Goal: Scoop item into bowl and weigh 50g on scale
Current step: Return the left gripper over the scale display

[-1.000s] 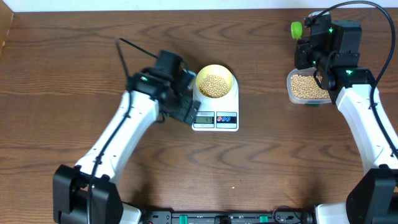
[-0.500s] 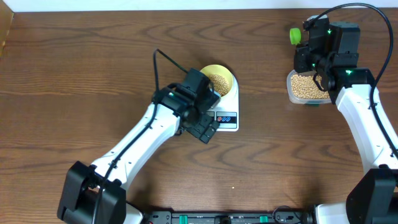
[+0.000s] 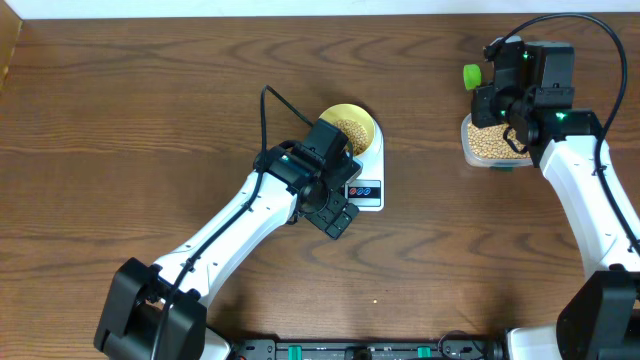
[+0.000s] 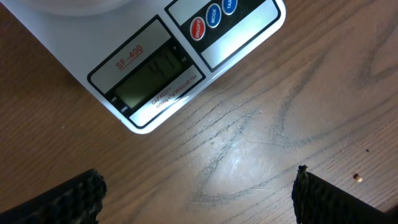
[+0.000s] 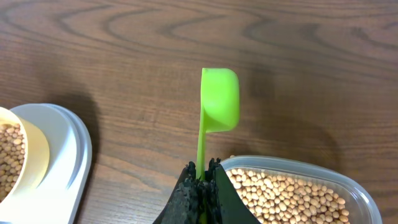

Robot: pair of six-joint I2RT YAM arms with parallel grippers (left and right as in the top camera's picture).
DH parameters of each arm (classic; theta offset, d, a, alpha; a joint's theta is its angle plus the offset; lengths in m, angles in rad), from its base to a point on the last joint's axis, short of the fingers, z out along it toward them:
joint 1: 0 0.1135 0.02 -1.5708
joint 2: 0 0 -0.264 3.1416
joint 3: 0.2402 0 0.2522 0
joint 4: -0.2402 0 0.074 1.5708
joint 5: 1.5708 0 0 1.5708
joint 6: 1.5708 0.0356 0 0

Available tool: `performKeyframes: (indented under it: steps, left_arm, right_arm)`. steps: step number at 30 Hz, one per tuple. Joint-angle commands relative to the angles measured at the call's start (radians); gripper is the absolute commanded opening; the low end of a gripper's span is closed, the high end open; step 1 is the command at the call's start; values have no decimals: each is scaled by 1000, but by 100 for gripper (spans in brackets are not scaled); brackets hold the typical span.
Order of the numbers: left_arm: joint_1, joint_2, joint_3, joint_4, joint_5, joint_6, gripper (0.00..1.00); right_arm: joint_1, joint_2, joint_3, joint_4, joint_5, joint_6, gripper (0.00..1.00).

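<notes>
Spread wide, the left gripper [image 4: 202,198] swings in over the display of the white flat digital scale [image 4: 155,74] — likely a weight check — the right gripper [image 5: 202,182] pinching a lime-green plastic scoop [image 5: 219,99]

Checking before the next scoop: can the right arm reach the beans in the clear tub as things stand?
Probably yes. The right gripper is shut on the green scoop, whose cup hangs just past the clear tub; the beans lie uncovered, the left gripper is away by the scale.

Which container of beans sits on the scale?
The round yellow bowl; the clear tub rests directly on the table, away from the scale.
</notes>
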Motion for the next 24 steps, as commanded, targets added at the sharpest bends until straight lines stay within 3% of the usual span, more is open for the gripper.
performKeyframes:
  steps: [1, 13, 24]
  left_arm:
    - [-2, 11, -5, -3, 9, 10, 98]
    - [-2, 11, -5, -3, 9, 10, 98]
    - [-2, 11, -5, -3, 9, 10, 98]
  right_arm:
    - [-3, -2, 19, -14, 8, 11, 1]
    - [-61, -2, 19, -223, 8, 23, 1]
    - [-150, 16, 16, -244, 8, 23, 1]
